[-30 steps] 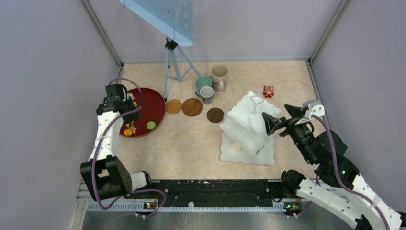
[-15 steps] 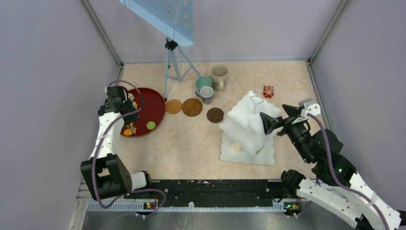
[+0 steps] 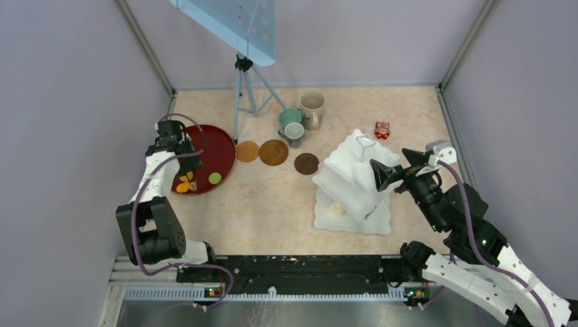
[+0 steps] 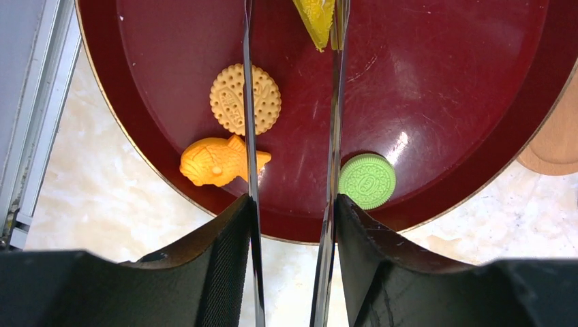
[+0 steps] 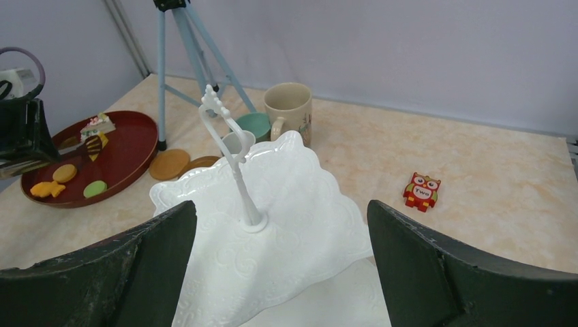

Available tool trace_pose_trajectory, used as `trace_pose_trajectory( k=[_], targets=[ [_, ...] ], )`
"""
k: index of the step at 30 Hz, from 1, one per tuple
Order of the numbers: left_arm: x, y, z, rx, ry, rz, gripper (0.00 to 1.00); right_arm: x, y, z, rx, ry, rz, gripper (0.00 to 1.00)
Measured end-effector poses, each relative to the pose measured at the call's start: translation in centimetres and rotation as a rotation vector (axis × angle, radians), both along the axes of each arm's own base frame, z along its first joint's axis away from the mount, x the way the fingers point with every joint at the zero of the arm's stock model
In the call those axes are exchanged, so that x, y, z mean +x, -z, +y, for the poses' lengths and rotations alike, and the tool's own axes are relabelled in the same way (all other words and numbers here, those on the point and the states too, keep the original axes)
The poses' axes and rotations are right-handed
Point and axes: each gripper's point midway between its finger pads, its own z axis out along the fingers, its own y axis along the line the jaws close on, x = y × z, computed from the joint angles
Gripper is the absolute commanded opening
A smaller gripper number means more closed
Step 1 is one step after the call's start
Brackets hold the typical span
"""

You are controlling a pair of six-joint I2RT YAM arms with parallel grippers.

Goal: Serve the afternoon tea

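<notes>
My left gripper (image 4: pixel 292 204) is shut on the long metal tongs (image 4: pixel 334 136) above the dark-red tray (image 4: pixel 443 82). A yellow wedge cake (image 4: pixel 315 17) sits between the tong tips. A round biscuit (image 4: pixel 244 99), an orange fish cake (image 4: pixel 215 161) and a green cookie (image 4: pixel 367 181) lie on the tray. My right gripper (image 5: pixel 281 211) is open and empty, just right of the top tier of the white stand (image 3: pixel 354 178). A small cream piece (image 3: pixel 335 209) lies on the stand's bottom tier. The beige mug (image 3: pixel 312 107), teal mug (image 3: pixel 289 117) and grey mug (image 3: pixel 294 132) stand behind three coasters (image 3: pixel 273 152).
A blue tripod (image 3: pixel 242 88) stands at the back between the tray and the mugs. A red owl toy (image 3: pixel 382 130) lies behind the stand. A cake slice (image 5: pixel 97 125) rests on the tray's far side. Walls close in the left, right and back.
My left gripper has shifted back over the tray with the tongs. My right gripper moved slightly left toward the stand, then held still.
</notes>
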Motion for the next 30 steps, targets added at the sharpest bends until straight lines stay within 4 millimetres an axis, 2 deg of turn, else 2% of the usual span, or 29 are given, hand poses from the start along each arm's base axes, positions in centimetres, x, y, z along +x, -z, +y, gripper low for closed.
trace_pose_trajectory(
  k=[5, 12, 16, 23, 30],
  targets=[
    [0.6, 0.2, 0.3, 0.015, 0.011, 0.000, 0.49, 0.0, 0.0, 0.0, 0.001, 0.003, 0.001, 0.94],
    [1.2, 0.0, 0.5, 0.024, 0.018, -0.019, 0.35, 0.1, 0.1, 0.1, 0.004, 0.002, 0.007, 0.94],
    [1.4, -0.3, 0.5, 0.025, 0.019, -0.023, 0.31, 0.1, 0.1, 0.1, 0.011, 0.002, 0.009, 0.94],
    [1.4, -1.3, 0.3, 0.020, 0.035, -0.031, 0.28, 0.1, 0.1, 0.0, 0.016, 0.006, 0.011, 0.93],
    [0.3, -3.9, -1.0, -0.009, 0.088, -0.082, 0.23, 0.2, 0.0, -0.2, 0.023, 0.023, 0.014, 0.93]
  ],
)
